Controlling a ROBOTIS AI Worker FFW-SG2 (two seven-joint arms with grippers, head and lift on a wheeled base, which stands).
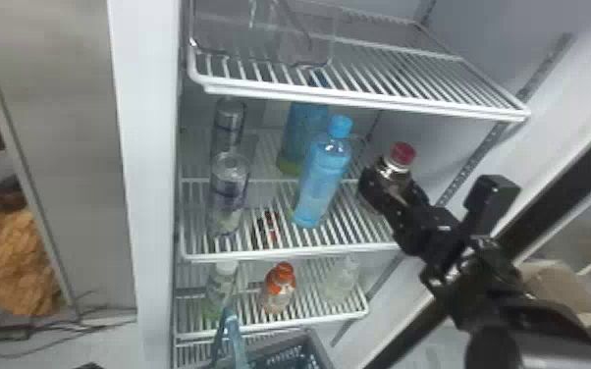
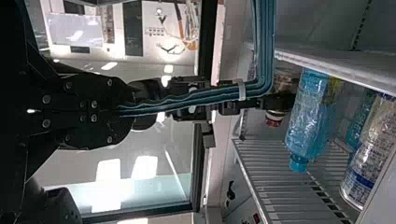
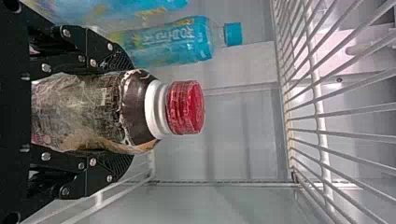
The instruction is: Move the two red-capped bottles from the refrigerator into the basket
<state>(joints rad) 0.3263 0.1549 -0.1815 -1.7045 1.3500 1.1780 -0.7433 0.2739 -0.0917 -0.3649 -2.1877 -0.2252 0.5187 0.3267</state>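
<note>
R arm (image 1: 476, 265) is reaching in nearest us, R jaws clamping the red-capped bottle (image 3: 93, 112) by its body, bottle roughly upright, R side of middle shelf (image 1: 280, 252). Can't tell if its base is touching the wires. L jaws are closing round the teal handle (image 2: 264, 46) of the basket (image 1: 320, 346), which is sitting low in front of the fridge, mostly cut off; contents we can't make out.

Main risk as we're judging it: blue-capped bottle (image 1: 321, 181) is standing just beside, nr the shelf's front. Any sideways swing twd the basket could be toppling it, maybe off the edge. We'd be wanting a straight pull out first, then down.

2nd: upper shelf (image 1: 358, 100) is hanging above the red cap (image 1: 403, 153); lifting too much inside could be jamming cap on wires. 3rd: label's looking wrinkled & loose, so bottle could be slipping or twisting in the grip, esp. if it's catching.

At basket: it's hanging by handle, prob., so a bump or off-ctr drop could be tipping it; handle could also be blocking entry. Orange-red-capped bottle (image 1: 280, 289) is waiting on lower shelf; poss. no. 2, not sure.
</note>
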